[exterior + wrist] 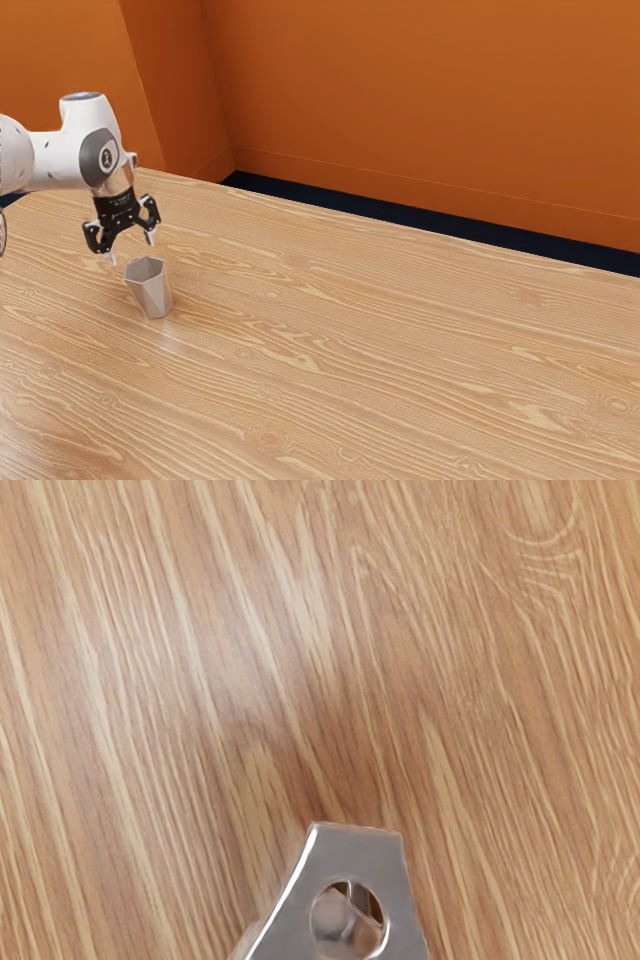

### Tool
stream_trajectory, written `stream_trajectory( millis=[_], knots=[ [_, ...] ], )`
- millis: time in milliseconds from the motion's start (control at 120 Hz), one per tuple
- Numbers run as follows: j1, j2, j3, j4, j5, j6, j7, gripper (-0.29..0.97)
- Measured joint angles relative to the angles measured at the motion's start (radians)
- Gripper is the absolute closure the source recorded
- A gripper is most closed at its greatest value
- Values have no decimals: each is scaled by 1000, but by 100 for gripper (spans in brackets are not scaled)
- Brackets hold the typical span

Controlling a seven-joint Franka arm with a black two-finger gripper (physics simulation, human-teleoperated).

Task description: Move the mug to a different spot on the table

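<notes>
mug (pixel 149 286) (pixel 350 900) upright on table (pixel 400 330) | fingers (pixel 149 233) spread wide just above its rim, holding nothing | orange wall (pixel 400 90) well behind

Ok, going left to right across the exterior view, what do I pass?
White arm → hand, open, hanging just above and left of the mug → mug, upright on the wood → then the table out to the right edge.
</notes>
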Motion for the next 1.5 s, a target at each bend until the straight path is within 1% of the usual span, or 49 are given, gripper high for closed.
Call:
stream_trajectory(
  millis=[250,467,625,1017,1083,1208,1367,1442,1500],
  knots=[
    [22,47,-8,-4,-4,70,-4,27],
    [45,75,-35,-4,-7,96,2,35],
    [45,72,-38,-19,-7,106,5,48],
    [48,50,-46,-44,-7,111,-7,57],
    [49,42,-47,-53,-19,111,-8,61],
    [48,16,-49,-79,-61,112,-1,61],
    [44,-42,-53,-163,-141,148,21,67],
    [39,-76,-56,-189,-179,159,35,63],
    [34,-100,-56,-205,-208,166,46,65]
  ],
)
